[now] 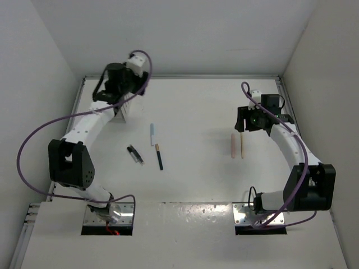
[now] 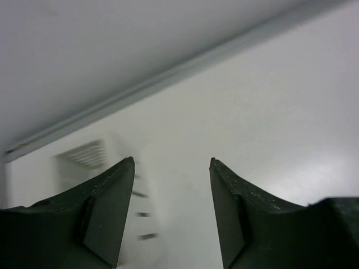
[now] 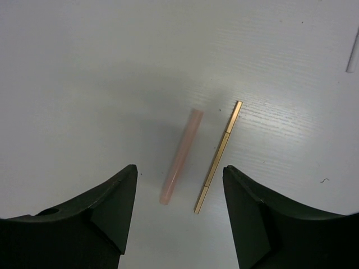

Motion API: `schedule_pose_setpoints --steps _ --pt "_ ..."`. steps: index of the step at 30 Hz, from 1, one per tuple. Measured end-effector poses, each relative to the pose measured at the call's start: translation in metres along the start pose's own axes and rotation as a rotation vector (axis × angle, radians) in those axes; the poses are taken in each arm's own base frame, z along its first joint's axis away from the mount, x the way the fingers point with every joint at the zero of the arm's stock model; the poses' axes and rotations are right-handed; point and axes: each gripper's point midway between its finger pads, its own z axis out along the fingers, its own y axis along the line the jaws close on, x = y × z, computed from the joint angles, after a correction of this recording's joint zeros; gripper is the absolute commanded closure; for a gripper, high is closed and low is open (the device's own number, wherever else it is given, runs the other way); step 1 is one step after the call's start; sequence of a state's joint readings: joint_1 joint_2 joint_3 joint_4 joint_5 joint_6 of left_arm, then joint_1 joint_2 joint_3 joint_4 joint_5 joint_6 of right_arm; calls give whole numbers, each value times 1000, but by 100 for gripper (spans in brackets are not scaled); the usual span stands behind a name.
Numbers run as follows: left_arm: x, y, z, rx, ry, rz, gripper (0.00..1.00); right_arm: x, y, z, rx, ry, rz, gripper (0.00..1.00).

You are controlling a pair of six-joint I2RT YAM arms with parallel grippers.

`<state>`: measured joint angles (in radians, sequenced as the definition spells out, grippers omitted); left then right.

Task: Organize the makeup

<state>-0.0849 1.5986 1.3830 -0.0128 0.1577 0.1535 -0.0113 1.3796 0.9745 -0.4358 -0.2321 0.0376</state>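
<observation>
The makeup lies on the white table. A light blue stick (image 1: 152, 134), a black stick with a gold end (image 1: 159, 157) and a short black tube (image 1: 134, 154) lie left of centre. A pink stick (image 1: 233, 145) and a thin tan stick (image 1: 242, 144) lie side by side on the right. My right gripper (image 1: 247, 128) hovers open just behind them; in the right wrist view (image 3: 179, 168) the pink stick (image 3: 180, 157) and the tan stick (image 3: 219, 148) lie between its fingers, untouched. My left gripper (image 1: 120, 105) is open and empty at the white slotted box (image 1: 125, 112).
In the left wrist view the slotted box (image 2: 112, 190) is blurred, close in front of the left finger (image 2: 106, 213) of my left gripper (image 2: 172, 165), with the back wall's edge (image 2: 168, 75) beyond. Walls enclose the table at the back and both sides.
</observation>
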Motion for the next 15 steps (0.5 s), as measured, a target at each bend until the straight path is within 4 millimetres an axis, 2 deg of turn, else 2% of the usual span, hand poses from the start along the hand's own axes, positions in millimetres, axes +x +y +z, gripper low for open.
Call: schedule_pose_setpoints --steps 2,4,5,7,11,15 --pt "11 -65 -1 141 62 13 37 6 2 -2 -2 8 7 37" --pt "46 -118 -5 258 190 -15 34 13 3 -4 -4 26 19 37" --pt "67 -134 -7 292 266 -41 34 18 4 -5 -5 39 26 37" --pt "109 -149 -8 311 411 -93 32 24 5 -6 -6 59 35 37" --pt "179 -154 -12 268 641 -136 30 36 6 -5 -9 92 51 37" --pt "210 -157 -13 216 736 -119 30 44 7 -5 -10 108 60 37"
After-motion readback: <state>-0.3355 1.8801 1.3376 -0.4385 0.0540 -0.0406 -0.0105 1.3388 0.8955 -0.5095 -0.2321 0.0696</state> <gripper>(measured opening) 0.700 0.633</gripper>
